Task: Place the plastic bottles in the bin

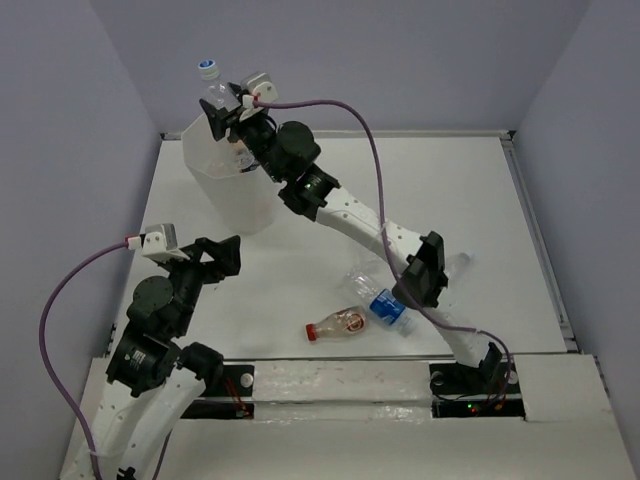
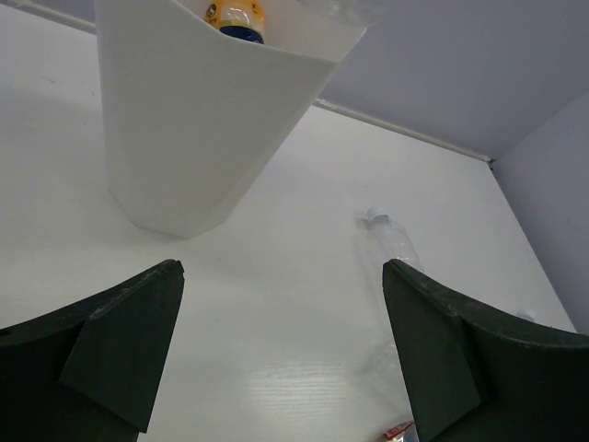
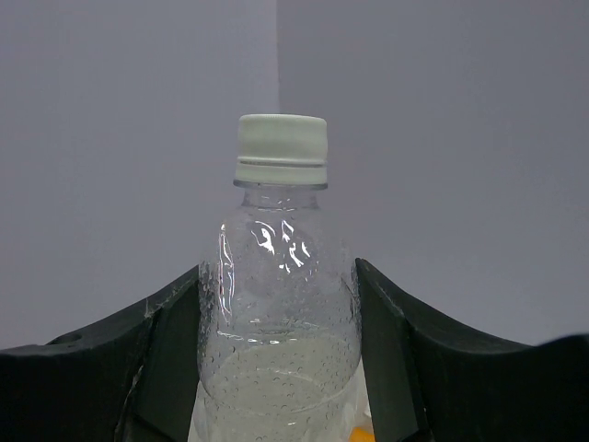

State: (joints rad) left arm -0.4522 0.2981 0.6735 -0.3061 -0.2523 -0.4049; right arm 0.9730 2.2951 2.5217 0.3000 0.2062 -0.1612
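My right gripper (image 1: 226,112) is shut on a clear bottle (image 1: 212,90) with a pale cap and holds it upright over the open top of the white bin (image 1: 228,190). In the right wrist view the bottle (image 3: 281,285) sits between both fingers (image 3: 405,341), with a little liquid in it. An orange bottle (image 2: 235,17) lies inside the bin (image 2: 184,120). A red-capped bottle (image 1: 335,324), a blue-labelled bottle (image 1: 390,308) and a clear crinkled bottle (image 1: 362,276) lie on the table near the right arm. My left gripper (image 1: 215,255) is open and empty, well above the table in front of the bin.
Another clear bottle (image 1: 458,263) lies partly behind the right arm's elbow. In the left wrist view a clear bottle (image 2: 391,238) lies on the table (image 2: 276,304) to the right of the bin. Grey walls close off the back and sides.
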